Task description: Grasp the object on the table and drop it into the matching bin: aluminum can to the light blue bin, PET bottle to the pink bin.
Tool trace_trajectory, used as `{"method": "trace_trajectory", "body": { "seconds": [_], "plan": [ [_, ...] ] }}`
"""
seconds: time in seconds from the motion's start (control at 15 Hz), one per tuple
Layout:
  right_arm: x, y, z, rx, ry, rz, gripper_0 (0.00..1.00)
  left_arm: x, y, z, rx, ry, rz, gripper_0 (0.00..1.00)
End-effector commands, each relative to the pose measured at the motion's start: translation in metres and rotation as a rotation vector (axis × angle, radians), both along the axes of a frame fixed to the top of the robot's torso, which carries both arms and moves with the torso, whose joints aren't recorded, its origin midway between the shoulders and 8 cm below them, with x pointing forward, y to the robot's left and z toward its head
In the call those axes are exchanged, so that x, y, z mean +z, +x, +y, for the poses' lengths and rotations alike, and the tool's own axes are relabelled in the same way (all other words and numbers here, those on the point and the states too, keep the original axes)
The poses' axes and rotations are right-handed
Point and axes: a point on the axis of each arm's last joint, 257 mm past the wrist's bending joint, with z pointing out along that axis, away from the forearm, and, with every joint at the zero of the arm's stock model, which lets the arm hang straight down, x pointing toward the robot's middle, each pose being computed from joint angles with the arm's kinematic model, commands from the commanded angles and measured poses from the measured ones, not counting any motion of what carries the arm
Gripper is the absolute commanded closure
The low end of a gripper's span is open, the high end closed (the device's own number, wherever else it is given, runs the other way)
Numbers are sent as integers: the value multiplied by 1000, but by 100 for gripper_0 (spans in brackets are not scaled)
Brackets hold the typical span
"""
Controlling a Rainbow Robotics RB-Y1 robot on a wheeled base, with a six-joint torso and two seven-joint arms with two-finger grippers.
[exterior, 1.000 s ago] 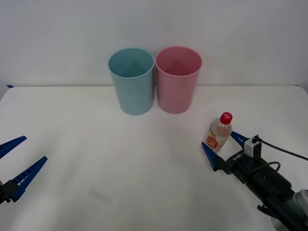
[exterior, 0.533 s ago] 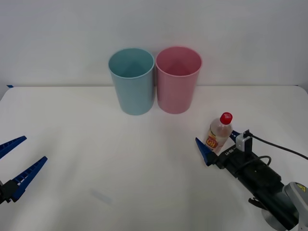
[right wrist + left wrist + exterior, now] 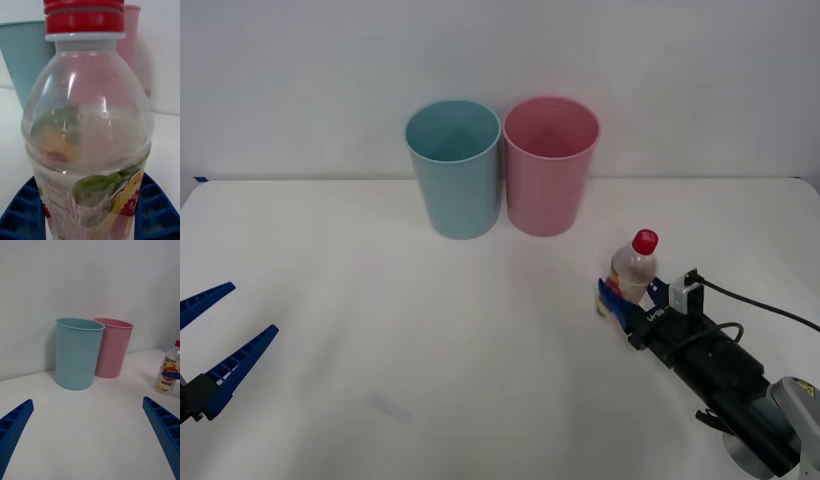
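In the front view, the PET bottle (image 3: 636, 267) stands upright on the table (image 3: 430, 340) at the robot's right, its long axis vertical and its red cap on top. The right gripper (image 3: 626, 292) has its blue fingers on either side of the bottle's lower body, drawn in close against it; the grasp looks made or all but made. The pink bin (image 3: 549, 165) stands farther back and toward the robot's left from the bottle, touching or just beside the light blue bin (image 3: 455, 167). That bearing is what the coming carry turns on: up, forward and leftward to the pink rim, which stands well above the bottle's cap. The left gripper (image 3: 215, 340) waits well above the table's left side, fingers spread wide and holding nothing, well apart from the bottle.

In the right wrist view, the bottle sits squarely between the two ribbed blue fingers (image 3: 22, 213), which flank its labelled base closely. Both bins rise behind it.

In the left wrist view, the left arm's own fingers stand far apart. The bottle is seen beyond them, with a blue finger of the right gripper across its label.
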Motion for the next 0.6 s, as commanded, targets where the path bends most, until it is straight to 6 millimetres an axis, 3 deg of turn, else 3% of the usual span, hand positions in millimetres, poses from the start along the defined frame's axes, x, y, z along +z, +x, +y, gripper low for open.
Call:
{"method": "trace_trajectory", "body": {
  "seconds": [0.07,0.4,0.6],
  "plan": [
    [2,0,0,2,5,-3,100,0,0,0,0,0,0,0],
    [22,-6,-2,27,19,-40,100,0,0,0,0,0,0,0],
    [52,-17,-2,50,56,-67,100,0,0,0,0,0,0,0]
  ]
}}
